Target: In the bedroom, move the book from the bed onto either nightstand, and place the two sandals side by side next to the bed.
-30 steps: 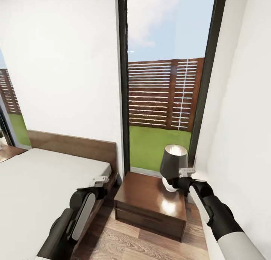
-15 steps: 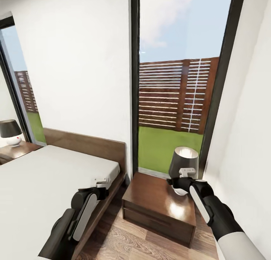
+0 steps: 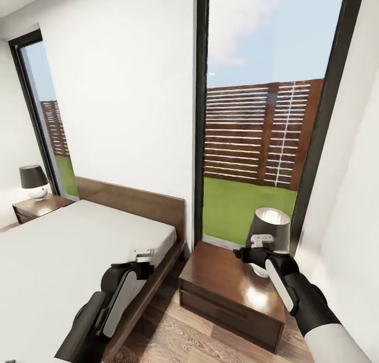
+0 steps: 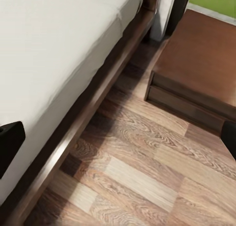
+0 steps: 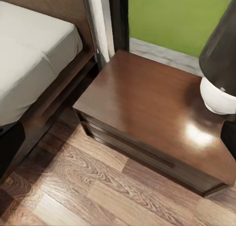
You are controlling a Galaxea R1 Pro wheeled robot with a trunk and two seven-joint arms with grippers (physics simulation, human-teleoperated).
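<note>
Panning left since 1 second ago, the camera now frames bed (image 3: 63,242) lower left and nightstand (image 3: 231,292) lower right, nearer the right end effector (image 3: 247,253); neither end effector's opening can be told, left end effector (image 3: 141,258) included.

Both arms reach forward, bent at the elbow, in black and white casing. The left arm (image 3: 113,300) reaches over the side edge of the bed, its wrist bent and the left gripper (image 3: 141,255) at its end. The right arm (image 3: 300,294) runs over the nightstand's outer end, with the right gripper (image 3: 260,243) above the top. Whether either gripper's fingers are parted cannot be told.
</note>
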